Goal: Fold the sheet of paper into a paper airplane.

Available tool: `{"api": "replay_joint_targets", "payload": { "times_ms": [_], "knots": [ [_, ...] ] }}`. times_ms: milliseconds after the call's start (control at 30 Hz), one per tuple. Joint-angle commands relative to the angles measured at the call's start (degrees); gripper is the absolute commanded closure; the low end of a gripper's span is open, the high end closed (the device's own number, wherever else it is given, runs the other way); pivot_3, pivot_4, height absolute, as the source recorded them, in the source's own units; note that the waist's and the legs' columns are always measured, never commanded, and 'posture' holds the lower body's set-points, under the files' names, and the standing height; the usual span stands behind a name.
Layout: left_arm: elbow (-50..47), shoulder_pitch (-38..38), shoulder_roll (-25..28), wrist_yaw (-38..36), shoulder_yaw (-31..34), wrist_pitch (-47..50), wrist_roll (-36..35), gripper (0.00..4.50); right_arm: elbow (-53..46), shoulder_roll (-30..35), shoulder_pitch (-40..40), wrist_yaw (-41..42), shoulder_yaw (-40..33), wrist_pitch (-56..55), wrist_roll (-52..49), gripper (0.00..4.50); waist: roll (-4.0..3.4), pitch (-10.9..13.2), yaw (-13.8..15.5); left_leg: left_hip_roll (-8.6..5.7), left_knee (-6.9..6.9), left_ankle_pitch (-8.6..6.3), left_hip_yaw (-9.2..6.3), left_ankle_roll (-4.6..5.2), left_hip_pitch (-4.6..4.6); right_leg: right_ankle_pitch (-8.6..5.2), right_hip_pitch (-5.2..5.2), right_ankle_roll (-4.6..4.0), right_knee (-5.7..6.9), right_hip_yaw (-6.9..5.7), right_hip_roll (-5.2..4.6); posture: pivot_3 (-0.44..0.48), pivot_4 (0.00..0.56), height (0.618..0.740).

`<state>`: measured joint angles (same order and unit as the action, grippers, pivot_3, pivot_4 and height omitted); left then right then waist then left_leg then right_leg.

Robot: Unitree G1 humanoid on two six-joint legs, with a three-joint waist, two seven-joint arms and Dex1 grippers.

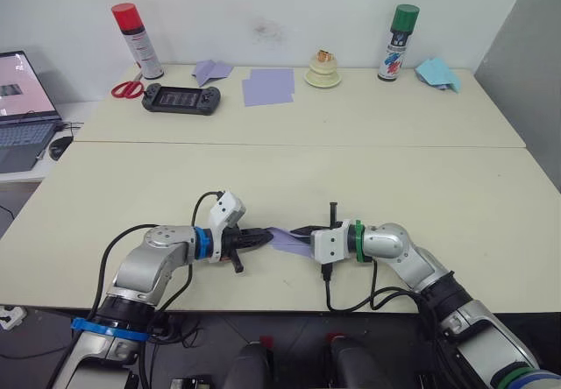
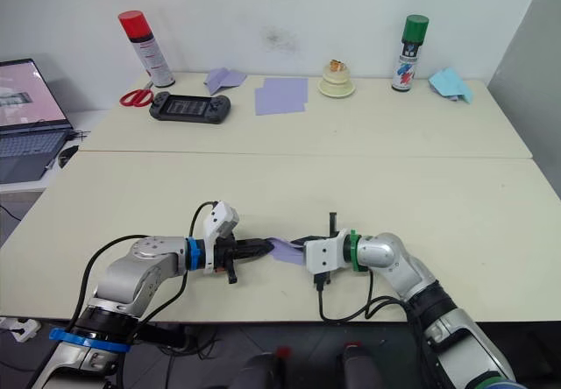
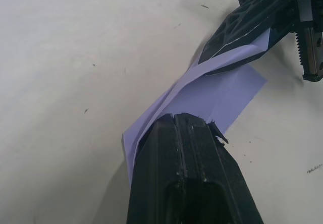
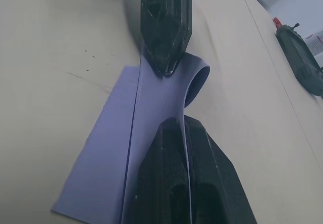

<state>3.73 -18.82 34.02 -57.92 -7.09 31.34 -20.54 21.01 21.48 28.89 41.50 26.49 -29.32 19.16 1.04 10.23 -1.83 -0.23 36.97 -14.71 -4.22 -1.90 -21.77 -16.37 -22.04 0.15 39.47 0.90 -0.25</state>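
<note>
The sheet of paper [image 1: 286, 239] is lavender and partly folded. It has a lengthwise crease and an upward curl [image 4: 198, 80] near one end, and lies close to the table's front edge. My left gripper [image 1: 266, 237] comes in from the left, shut on the paper's left end [image 3: 151, 128]. From the right, my right gripper [image 1: 299, 231] is shut on the raised fold [image 4: 184, 133]. The two grippers' tips nearly meet over the paper. Part of the sheet [image 4: 101, 173] lies flat on the table.
On the far table stand a red spray can [image 1: 135, 38], scissors [image 1: 127, 88], a game controller [image 1: 181, 99], a folded lavender plane [image 1: 210, 71], two overlapping lavender sheets [image 1: 267, 86], a cream object [image 1: 323, 72], a green spray can [image 1: 400, 43] and light-blue folded paper [image 1: 438, 74]. A laptop [image 1: 22, 109] sits at the left.
</note>
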Motion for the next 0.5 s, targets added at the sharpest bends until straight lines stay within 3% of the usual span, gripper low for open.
{"api": "replay_joint_targets", "payload": {
  "times_ms": [33,500],
  "knots": [
    [1.8,1.39,1.8,1.94,-0.36,0.1,3.24,4.5,-2.23,0.94,-1.87,1.32,2.4,-0.53,1.73,4.49,0.0,0.0,0.01,0.0,0.0,0.0,0.0,0.0,0.0,0.0,0.0,0.0,0.0,0.0,0.0,0.0,0.15,0.74],
    [-1.43,3.36,3.05,1.74,-0.31,1.18,2.16,4.5,2.76,2.13,0.48,-7.5,5.06,-4.93,11.59,4.49,0.17,-0.15,-0.26,0.06,-0.05,0.0,0.03,0.0,0.15,-0.03,0.09,-0.04,-0.01,0.04,0.04,0.0,0.15,0.74]
  ]
}}
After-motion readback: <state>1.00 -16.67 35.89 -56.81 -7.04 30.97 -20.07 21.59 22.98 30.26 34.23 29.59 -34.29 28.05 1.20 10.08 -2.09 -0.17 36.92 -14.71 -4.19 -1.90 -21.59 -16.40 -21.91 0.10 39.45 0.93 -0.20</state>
